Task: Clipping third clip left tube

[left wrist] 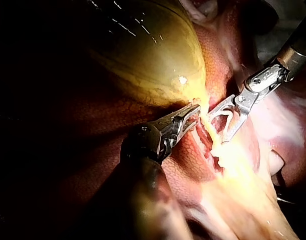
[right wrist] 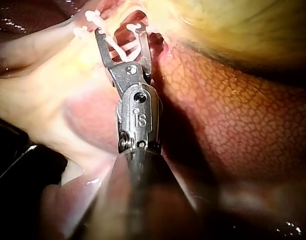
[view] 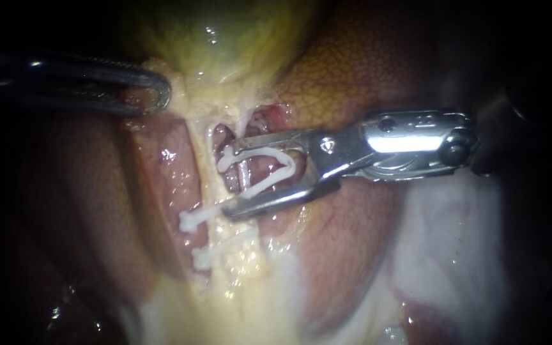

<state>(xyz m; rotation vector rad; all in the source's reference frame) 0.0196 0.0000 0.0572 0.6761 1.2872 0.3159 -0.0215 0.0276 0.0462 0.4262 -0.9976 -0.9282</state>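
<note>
Liver (view: pixel 352 64), gallbladder (view: pixel 225 32) around tube (view: pixel 202 172), clip (view: pixel 257 152)

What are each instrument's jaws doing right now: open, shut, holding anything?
Left instrument: jaws shut on tissue just below the gallbladder.
Right instrument: jaws spread wide but shut on a white clip, which is not yet closed.

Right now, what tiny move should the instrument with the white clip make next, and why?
Probably move the open clip further left, so its legs pass either side of the tube before squeezing. The right instrument holds it open, seemingly not yet astride the tube, beside two closed clips and, while the left instrument grips tissue nearby.
</note>
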